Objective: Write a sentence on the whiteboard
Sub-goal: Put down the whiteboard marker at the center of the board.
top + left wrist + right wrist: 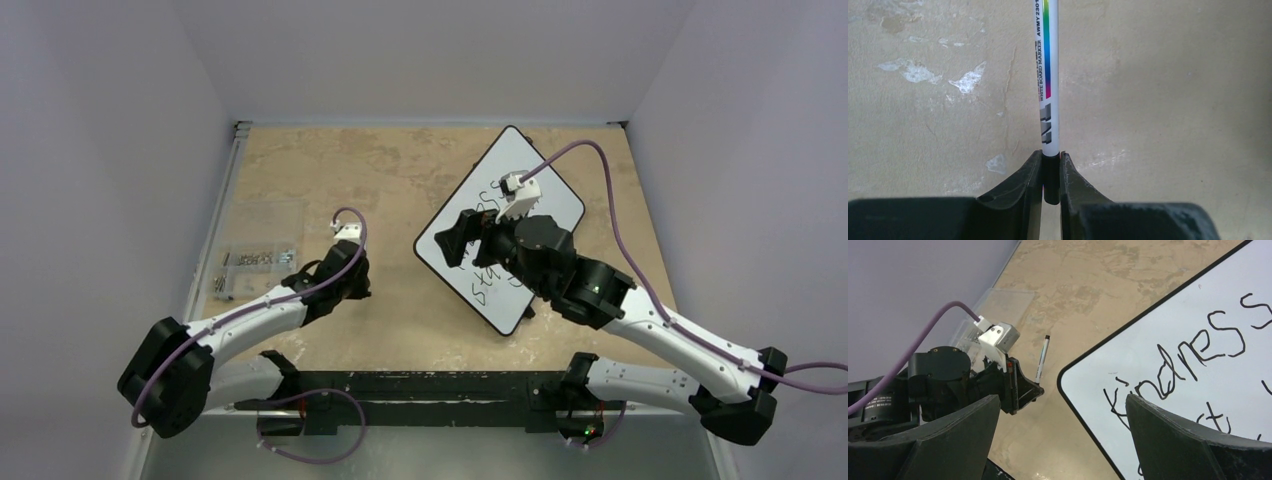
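The whiteboard (500,155) lies tilted on the right half of the table, its rounded near corner visible in the right wrist view (1168,320). The sentence (1198,347) is black handwriting in three lines, the top starting "Kindnes"; the arm covers part of it (485,285). My right gripper (475,240) hovers open over the board's left corner (1063,400), nothing between its fingers. My left gripper (358,282) moves low over the table left of the board. It is shut (1051,160) on the black end of a white marker (1049,75), which is held up off the tabletop (1042,360).
A clear plastic box (255,255) with small metal parts sits at the table's left edge, also seen in the right wrist view (1008,302). Pale walls close in the table on three sides. A black rail (430,385) runs along the near edge.
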Action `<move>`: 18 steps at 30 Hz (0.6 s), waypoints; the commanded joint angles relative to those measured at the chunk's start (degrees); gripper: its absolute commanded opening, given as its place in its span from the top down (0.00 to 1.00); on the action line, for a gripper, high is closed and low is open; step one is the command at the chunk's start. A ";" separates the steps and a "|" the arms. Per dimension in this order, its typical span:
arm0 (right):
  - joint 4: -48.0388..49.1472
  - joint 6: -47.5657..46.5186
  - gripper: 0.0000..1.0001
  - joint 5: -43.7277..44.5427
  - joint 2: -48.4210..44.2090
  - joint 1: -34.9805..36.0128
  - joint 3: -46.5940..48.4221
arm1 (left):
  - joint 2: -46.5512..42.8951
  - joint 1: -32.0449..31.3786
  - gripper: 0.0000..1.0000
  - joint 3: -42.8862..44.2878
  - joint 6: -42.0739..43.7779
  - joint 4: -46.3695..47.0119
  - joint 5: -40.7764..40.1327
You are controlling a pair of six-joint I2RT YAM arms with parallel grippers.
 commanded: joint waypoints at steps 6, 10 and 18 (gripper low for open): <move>0.05 0.88 0.01 1.40 -1.25 0.07 -1.32 | 4.12 1.36 0.78 -1.34 -2.18 6.01 -3.62; 0.31 0.79 0.01 1.26 -0.64 0.07 -1.32 | 4.42 1.42 0.65 -0.99 -1.62 5.59 -3.21; 0.52 -0.35 0.01 1.98 -0.40 0.07 -1.40 | -3.78 1.38 0.29 0.73 -1.53 -0.29 -2.33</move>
